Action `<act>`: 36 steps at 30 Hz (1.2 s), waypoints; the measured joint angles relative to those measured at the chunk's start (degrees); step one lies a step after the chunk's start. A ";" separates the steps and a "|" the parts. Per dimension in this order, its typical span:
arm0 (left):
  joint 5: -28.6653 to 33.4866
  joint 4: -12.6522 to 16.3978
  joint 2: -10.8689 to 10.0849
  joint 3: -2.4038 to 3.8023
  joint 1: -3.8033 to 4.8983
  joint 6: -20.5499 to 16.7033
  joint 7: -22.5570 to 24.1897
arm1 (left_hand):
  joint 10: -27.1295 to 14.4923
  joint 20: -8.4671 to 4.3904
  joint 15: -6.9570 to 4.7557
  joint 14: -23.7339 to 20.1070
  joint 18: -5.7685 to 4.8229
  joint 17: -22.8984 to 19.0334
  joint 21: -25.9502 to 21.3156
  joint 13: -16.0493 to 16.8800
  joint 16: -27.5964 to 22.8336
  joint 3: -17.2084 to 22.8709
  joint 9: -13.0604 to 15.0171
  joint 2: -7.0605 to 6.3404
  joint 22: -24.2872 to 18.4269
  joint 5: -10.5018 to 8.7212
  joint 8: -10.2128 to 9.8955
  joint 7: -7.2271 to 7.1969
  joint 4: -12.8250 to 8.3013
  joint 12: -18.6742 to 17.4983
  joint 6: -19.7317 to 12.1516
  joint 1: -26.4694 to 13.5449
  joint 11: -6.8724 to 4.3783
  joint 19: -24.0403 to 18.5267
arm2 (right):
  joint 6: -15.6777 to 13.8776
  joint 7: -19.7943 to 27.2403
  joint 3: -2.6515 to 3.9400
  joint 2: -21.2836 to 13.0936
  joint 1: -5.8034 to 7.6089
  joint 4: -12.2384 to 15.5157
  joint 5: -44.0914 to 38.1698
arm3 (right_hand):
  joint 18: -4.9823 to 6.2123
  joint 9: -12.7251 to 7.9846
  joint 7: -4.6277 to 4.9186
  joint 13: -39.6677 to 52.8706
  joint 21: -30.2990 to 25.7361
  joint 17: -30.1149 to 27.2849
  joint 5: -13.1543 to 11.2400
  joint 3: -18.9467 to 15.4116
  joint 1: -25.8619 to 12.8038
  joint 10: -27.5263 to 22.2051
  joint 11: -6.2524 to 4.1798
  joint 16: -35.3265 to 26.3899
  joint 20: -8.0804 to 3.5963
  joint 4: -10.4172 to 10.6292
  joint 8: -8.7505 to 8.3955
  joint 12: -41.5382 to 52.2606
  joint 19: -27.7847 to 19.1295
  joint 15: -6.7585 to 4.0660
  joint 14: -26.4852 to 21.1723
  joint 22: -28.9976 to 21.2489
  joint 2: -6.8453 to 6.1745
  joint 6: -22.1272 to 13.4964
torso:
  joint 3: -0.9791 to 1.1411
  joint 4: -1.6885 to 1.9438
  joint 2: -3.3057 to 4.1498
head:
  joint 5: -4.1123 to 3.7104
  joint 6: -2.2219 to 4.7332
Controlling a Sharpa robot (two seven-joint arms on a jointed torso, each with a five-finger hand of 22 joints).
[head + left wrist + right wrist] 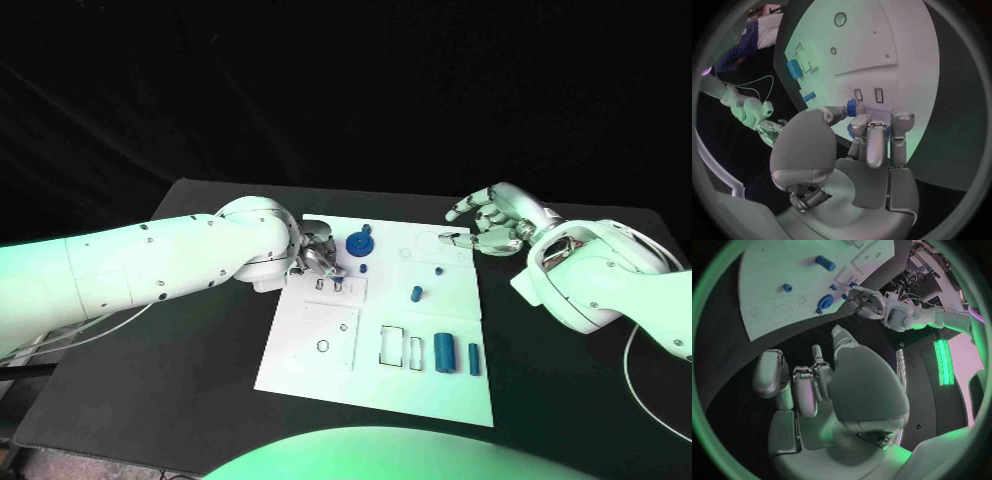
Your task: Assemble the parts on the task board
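The white task board [378, 375] lies mid-table. My left hand [320, 258] is over its far left part, just above two small rectangular slots [878, 95]. It pinches a small blue part [852, 106] between thumb and fingers. A blue round gear-like part [361, 241] sits close beside that hand, and a tiny blue piece [365, 268] lies just below it. A blue peg [417, 294] lies mid-board. Two blue blocks [444, 350] stand by the outlined recesses at the near right. My right hand [490, 225] hovers at the board's far right corner, fingers loosely apart and holding nothing.
The black table [159, 370] surrounds the board, with bare room to its left and in front. A thin cable [87, 335] trails under my left arm at the table's left edge. From the right wrist, the gear [825, 302] and peg [825, 263] are visible.
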 measured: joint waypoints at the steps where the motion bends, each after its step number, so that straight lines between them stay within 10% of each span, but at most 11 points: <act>1: -0.15 0.00 0.00 0.00 -0.03 -0.02 -0.01 | 0.13 0.00 0.00 0.00 0.00 0.00 0.00 0.00 0.00 0.00 0.00 0.00 0.11 0.00 0.00 0.00 0.00 0.00 0.01 0.00 0.13 0.00 | -0.03 0.00 0.00 0.01 -0.01 0.00 0.00 | 0.00 0.00 0.00 0.00 0.00 0.00 0.00 0.00 0.00 0.00 0.00 0.00 0.00 0.00 0.00 0.00 0.00 0.00 0.00 0.02 0.00 0.00 | 0.00 0.00 0.00 | 0.02 -0.01; 36: -2.55 -0.12 0.44 -0.52 -0.51 1.62 -0.36 | 0.68 -0.01 0.01 0.00 0.02 -0.02 0.22 0.40 0.00 0.04 0.03 -0.46 0.70 0.99 -0.20 0.02 -0.04 0.00 0.45 -0.46 -0.12 0.41 | -0.61 -0.02 0.00 -0.03 -0.24 0.00 0.00 | 0.00 -0.01 0.00 -0.02 0.01 -0.02 0.00 0.00 0.00 0.01 0.00 0.01 0.00 0.00 0.00 0.00 0.01 0.00 0.00 0.03 0.00 0.00 | 0.04 -0.03 0.06 | 0.09 -0.56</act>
